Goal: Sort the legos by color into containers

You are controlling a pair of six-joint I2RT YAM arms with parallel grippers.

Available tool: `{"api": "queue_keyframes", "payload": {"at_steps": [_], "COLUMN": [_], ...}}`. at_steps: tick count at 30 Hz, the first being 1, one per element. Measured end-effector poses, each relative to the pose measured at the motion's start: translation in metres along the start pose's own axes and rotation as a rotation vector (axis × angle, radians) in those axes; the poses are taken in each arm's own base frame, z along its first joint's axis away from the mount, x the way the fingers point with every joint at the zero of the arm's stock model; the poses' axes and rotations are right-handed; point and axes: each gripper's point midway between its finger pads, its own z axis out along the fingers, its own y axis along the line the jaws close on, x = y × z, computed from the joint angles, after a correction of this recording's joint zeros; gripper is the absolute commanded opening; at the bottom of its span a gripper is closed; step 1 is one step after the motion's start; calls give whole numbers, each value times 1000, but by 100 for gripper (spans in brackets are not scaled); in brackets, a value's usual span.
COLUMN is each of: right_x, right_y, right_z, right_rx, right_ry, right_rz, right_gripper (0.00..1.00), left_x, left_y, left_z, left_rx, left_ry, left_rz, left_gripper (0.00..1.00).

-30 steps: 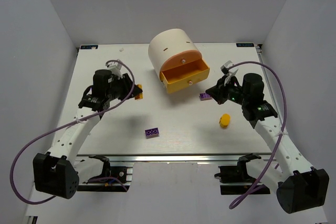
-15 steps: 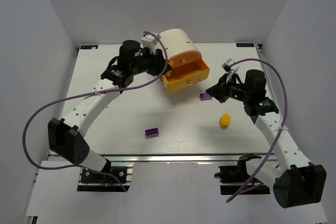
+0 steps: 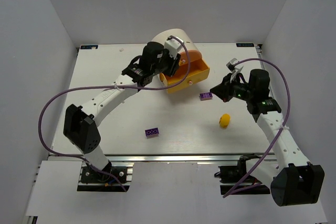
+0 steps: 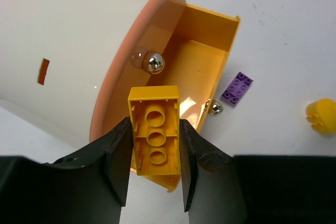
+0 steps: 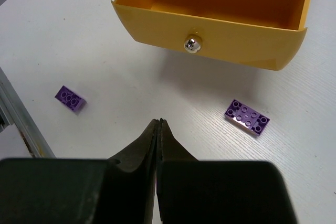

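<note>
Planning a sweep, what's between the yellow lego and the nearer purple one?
Only bare white table, in the top view, between the rounded yellow plastic lego and the small purple studded brick nearest the arm bases.

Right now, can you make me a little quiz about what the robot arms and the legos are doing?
1. True or false: the right gripper is holding a brick.
2. How many purple bricks lie on the table? A) one B) two C) four
3. What is the left gripper holding over the open yellow drawer?

Key:
1. False. Its fingers are shut together with nothing between them.
2. B
3. An orange-yellow brick, pinched between the two fingers.
</note>
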Motion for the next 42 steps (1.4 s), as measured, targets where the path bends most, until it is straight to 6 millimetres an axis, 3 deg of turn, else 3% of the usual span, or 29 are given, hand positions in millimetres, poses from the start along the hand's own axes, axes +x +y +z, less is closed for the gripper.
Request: {"api": "queue_keyframes", "payload": {"at_steps": [5, 7, 10, 11, 14, 16, 17, 18, 20, 21, 22, 24, 26, 27, 30, 33, 36, 39, 42], "right_x": [0, 2, 2, 2, 5, 9, 12, 16, 22, 24, 27, 34, 43, 48, 73, 96, 120, 138, 147], "right_y": [-1, -1, -2, -3, -2, -2, -2, -2, -5, -8, -12, -23, -38, -44, -55, -59, -64, -71, -78], "right_z": [-2, -3, -4, -5, -6, -6, -6, -6, -7, -7, -6, -4, -2, 0, -3, -9, -15, -24, -32], "right_rx": [-9, -11, -11, -10, -17, -21, -24, -25, -13, -1, 16, 59, 114, 137, 184, 208, 236, 298, 380], "right_ry": [-1, 3, 4, 4, 11, 26, 35, 48, 73, 88, 105, 148, 206, 234, 330, 430, 539, 627, 673], "right_rz": [2, -1, -6, -6, -8, 0, 4, 11, 16, 19, 23, 47, 80, 93, 121, 142, 178, 217, 255], "right_gripper": [2, 6, 22, 33, 45, 47, 47, 47, 44, 42, 40, 43, 52, 66, 88, 89, 89, 89, 89], "left_x": [7, 7, 4, 4, 4, 3, 2, 1, -1, -3, -6, -8, -9, -7, -1, 14, 43, 81, 105], "left_y": [6, 8, 12, 12, 14, 15, 16, 17, 17, 17, 16, 14, 13, 11, 5, 0, -4, -6, -7], "left_z": [7, 8, 9, 9, 9, 9, 9, 9, 7, 5, 0, -16, -44, -62, -115, -151, -165, -167, -166], "left_rx": [-67, -87, -109, -114, -125, -132, -137, -143, -151, -155, -158, -163, -166, -167, -162, -161, -172, -195, -216], "left_ry": [17, 15, 4, 2, 3, 1, -3, -7, -16, -22, -33, -52, -88, -101, -180, -233, -233, -183, -146], "left_rz": [53, 65, 71, 73, 74, 73, 69, 68, 41, 25, 1, -55, -124, -160, -280, -387, -481, -557, -611], "left_gripper": [55, 58, 64, 66, 66, 64, 47, 47, 29, 26, 25, 34, 52, 64, 72, 73, 73, 74, 74]}}
